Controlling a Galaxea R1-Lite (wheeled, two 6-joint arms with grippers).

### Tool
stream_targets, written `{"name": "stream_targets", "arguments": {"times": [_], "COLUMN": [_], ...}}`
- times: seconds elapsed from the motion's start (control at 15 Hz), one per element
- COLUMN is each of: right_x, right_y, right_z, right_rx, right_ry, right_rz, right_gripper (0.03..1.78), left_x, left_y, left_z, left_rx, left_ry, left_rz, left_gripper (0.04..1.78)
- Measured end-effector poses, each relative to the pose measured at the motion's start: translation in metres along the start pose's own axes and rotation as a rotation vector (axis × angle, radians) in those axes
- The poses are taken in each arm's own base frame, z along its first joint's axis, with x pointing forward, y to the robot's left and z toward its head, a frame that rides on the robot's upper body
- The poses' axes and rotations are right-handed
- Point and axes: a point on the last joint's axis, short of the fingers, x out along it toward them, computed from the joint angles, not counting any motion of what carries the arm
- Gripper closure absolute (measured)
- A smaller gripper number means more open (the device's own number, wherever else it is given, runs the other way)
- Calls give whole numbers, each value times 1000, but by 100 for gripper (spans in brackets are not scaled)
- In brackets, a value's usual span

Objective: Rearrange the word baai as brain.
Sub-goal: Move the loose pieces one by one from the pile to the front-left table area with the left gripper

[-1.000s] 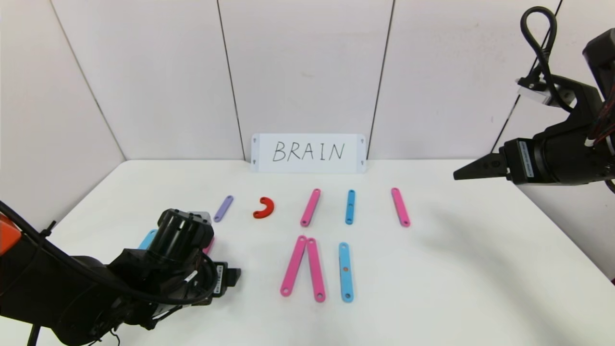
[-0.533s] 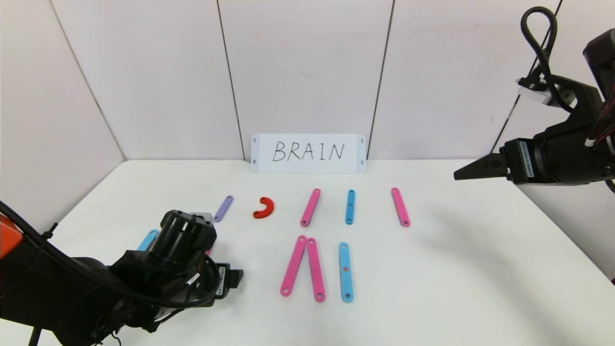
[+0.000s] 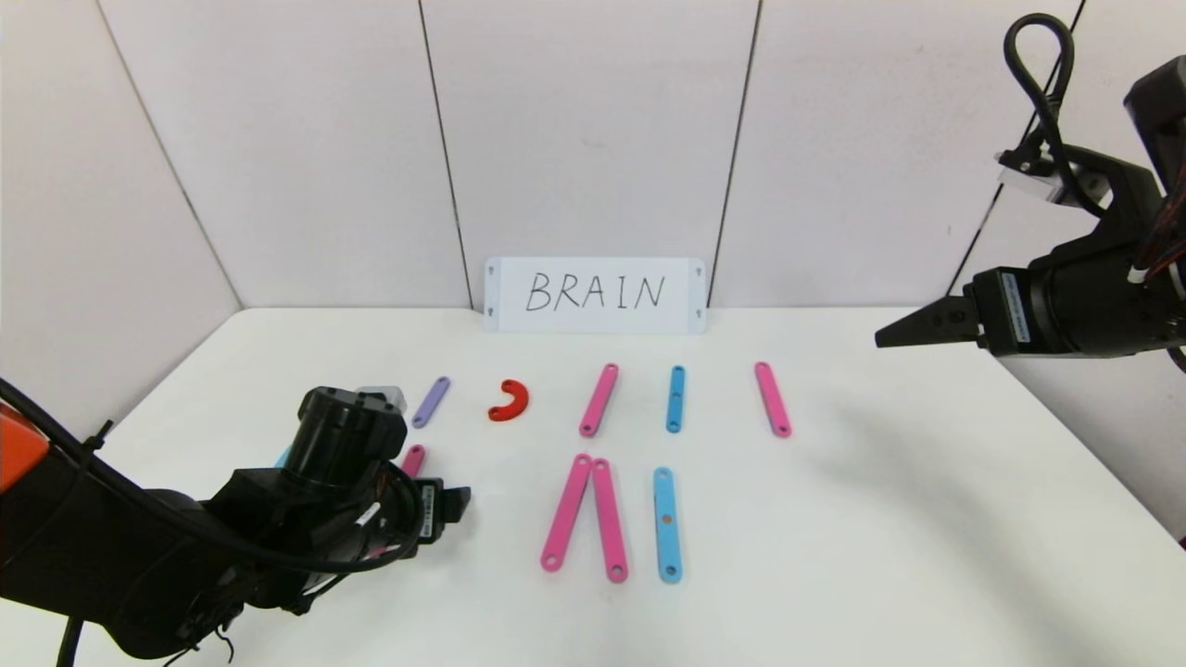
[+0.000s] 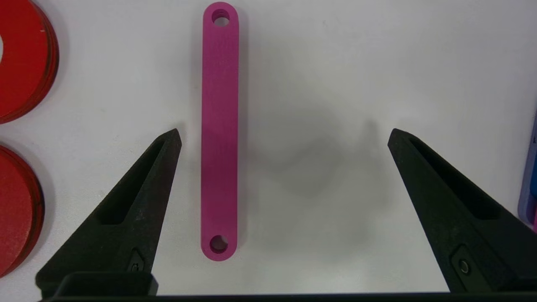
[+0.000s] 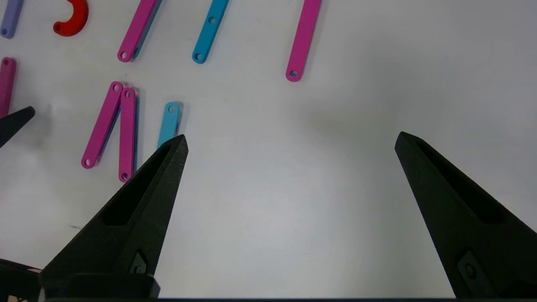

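While left pincer [image 4: 285, 134] gapes over pink strip [image 4: 220, 134], red curves [image 4: 21, 63] flank.

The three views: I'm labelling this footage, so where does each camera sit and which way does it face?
Head view: up on the robot's head, looking forward and down at the table; both arms show.
Left wrist view: on the left wrist, facing down at a pink strip; open left gripper.
Right wrist view: on the right wrist, over the table; open right gripper.
Head and right wrist views share the red C-curve.
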Motion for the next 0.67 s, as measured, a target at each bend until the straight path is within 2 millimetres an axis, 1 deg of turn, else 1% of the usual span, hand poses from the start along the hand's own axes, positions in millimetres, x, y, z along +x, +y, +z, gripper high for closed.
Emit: {"name": "stream_targets", "arguments": {"times": [0.13, 0.27, 0.47, 0.6, 0.67], "right_x": [1, 0, 2, 3, 4], "right_y": [0, 0, 0, 0, 0], "right_z": [0, 0, 1, 1, 1], "right_rx": [0, 0, 0, 1, 1], "right_ry": [2, 1, -3, -5, -5], "right_rz": [1, 1, 0, 0, 0], "right_gripper": [8, 8, 8, 8, 8], "left_x": [1, 2, 6, 11, 15], "left_y": [1, 2, -3, -11, -18], "left_z": [5, 18, 47, 68, 80], "left_rx": [-1, 5, 12, 22, 28], "left_ry": [-16, -51, -123, -175, -198], "left_rz": [3, 6, -1, -15, -29], "left_gripper": [10, 10, 10, 10, 10]}}
